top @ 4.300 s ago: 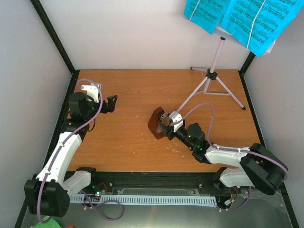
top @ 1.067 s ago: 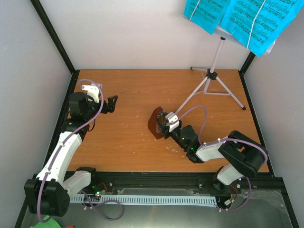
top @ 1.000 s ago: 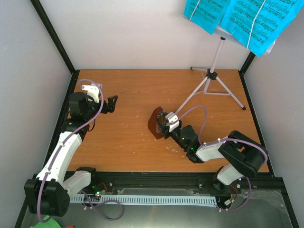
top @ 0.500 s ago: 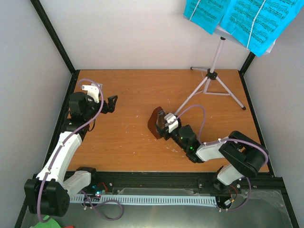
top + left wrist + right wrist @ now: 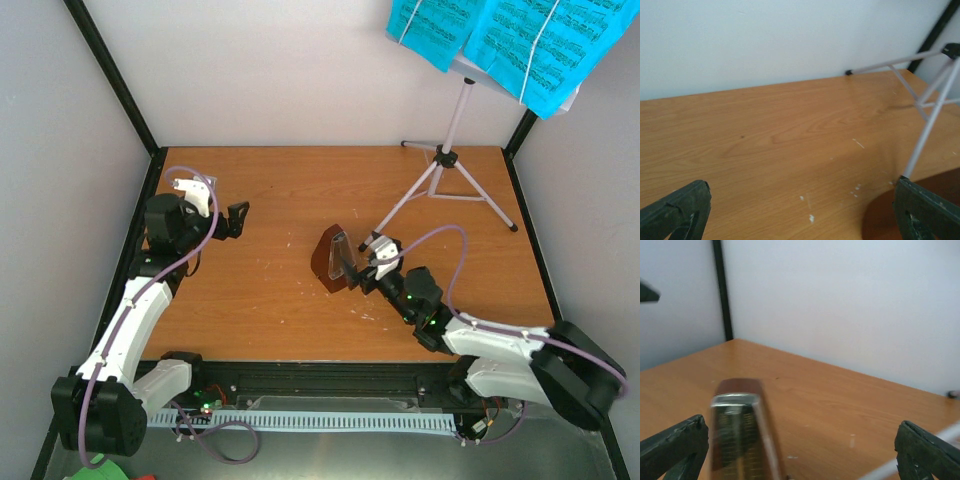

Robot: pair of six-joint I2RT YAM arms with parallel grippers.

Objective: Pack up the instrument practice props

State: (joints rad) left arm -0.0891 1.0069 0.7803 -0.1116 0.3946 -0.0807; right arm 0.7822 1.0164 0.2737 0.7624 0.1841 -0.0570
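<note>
The right end effector (image 5: 362, 265) has just spread wide, letting go of the metronome (image 5: 330, 258), which stands upright near the middle of the worktop (image 5: 280, 190); it seems set down, not yet packed; the left end effector (image 5: 237, 220) hangs wide and empty by the left edge; the music stand (image 5: 445, 160) near the far right corner carries the sheet music (image 5: 500, 40), cut off above; the right wrist view is blurred, so finger contact is unclear.

Black-and-white arms (image 5: 130, 325), purple cables (image 5: 440, 229)
</note>
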